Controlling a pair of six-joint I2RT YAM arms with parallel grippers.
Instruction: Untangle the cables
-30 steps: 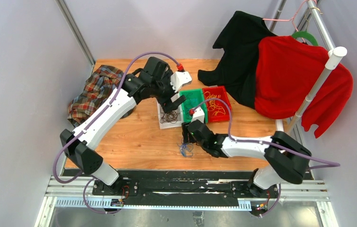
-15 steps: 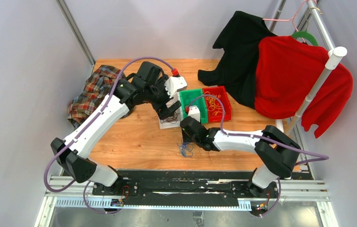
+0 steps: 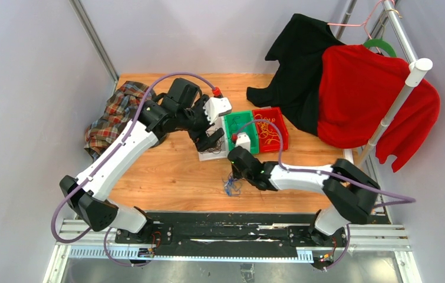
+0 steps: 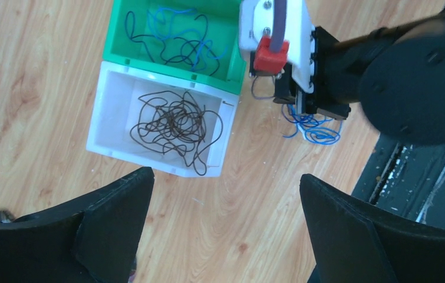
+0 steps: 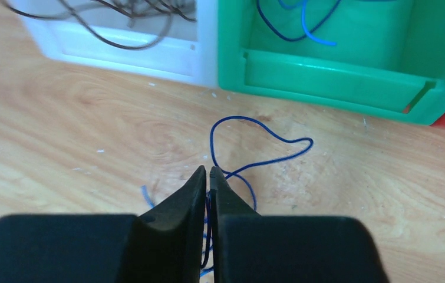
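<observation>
Withdrawn slightly, the left gripper [image 4: 226, 180] gapes wide; the right gripper [image 5: 208, 174], nearer, pinches the blue cable [image 5: 239, 118], loop extending toward 12 o'clock.

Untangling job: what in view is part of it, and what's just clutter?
Job: loose blue cables, black cables in white bin, green bin, red bin.
Clutter: plaid shirt, black garment, red sweater.

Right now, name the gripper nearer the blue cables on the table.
Right. The right gripper is shut on the blue cables; the left gripper hangs open beside the white bin.
</observation>
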